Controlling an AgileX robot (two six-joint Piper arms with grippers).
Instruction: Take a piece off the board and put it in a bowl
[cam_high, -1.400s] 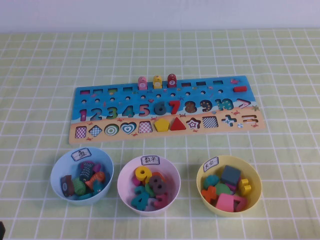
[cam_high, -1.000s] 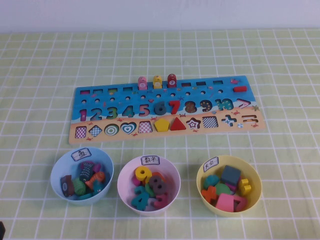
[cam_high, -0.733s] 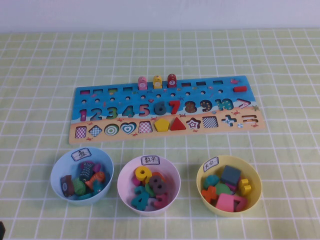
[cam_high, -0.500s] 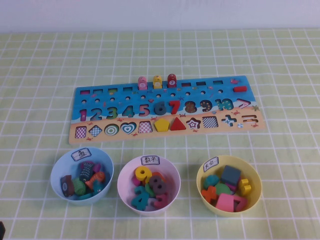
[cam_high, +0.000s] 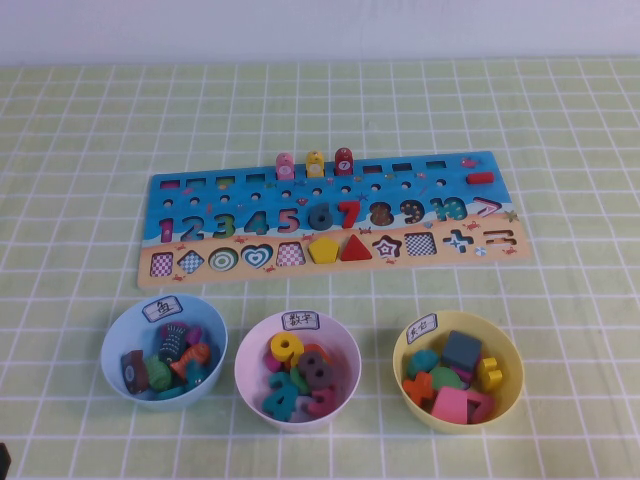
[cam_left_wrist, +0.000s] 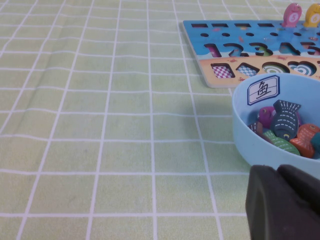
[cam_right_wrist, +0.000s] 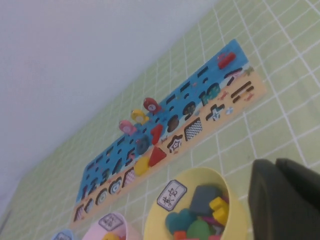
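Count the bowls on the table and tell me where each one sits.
3, in a row in front of the board: the light blue bowl at the robot's left, the pink-white bowl in the middle, the yellow bowl at the right. None looks hidden.

Green checked tablecloth spread under all I see. Near me, light blue bowl holding fish pieces, white label on rim. Just beside it, pink-white bowl full of coloured numbers, also labelled.
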